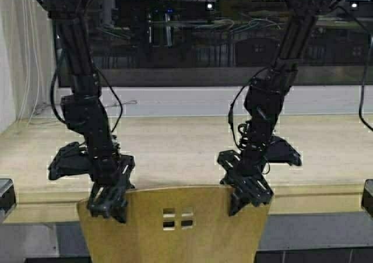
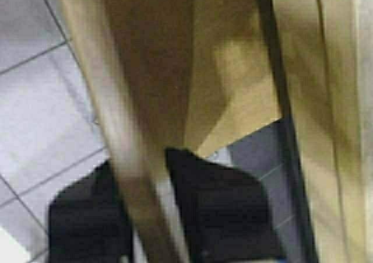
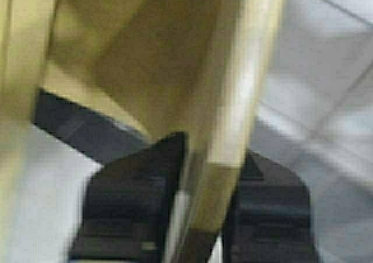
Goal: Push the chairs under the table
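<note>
One tan-yellow chair (image 1: 175, 228) stands at the bottom centre of the high view, its backrest with square cutouts just before the table's thick front edge (image 1: 315, 197). My left gripper (image 1: 109, 203) is opening around the backrest's top left corner. My right gripper (image 1: 247, 197) is opening around the top right corner. In the left wrist view the backrest edge (image 2: 125, 158) runs between the black fingers (image 2: 215, 210). In the right wrist view the backrest edge (image 3: 233, 158) sits between the fingers (image 3: 128, 210). The seat and legs are hidden.
The pale-wood table top (image 1: 186, 149) spans the view beyond the chair. A dark window (image 1: 204, 35) with a white sill rises behind it. Grey tiled floor (image 2: 35, 117) lies below. Dark parts of my frame (image 1: 4, 196) show at both lower edges.
</note>
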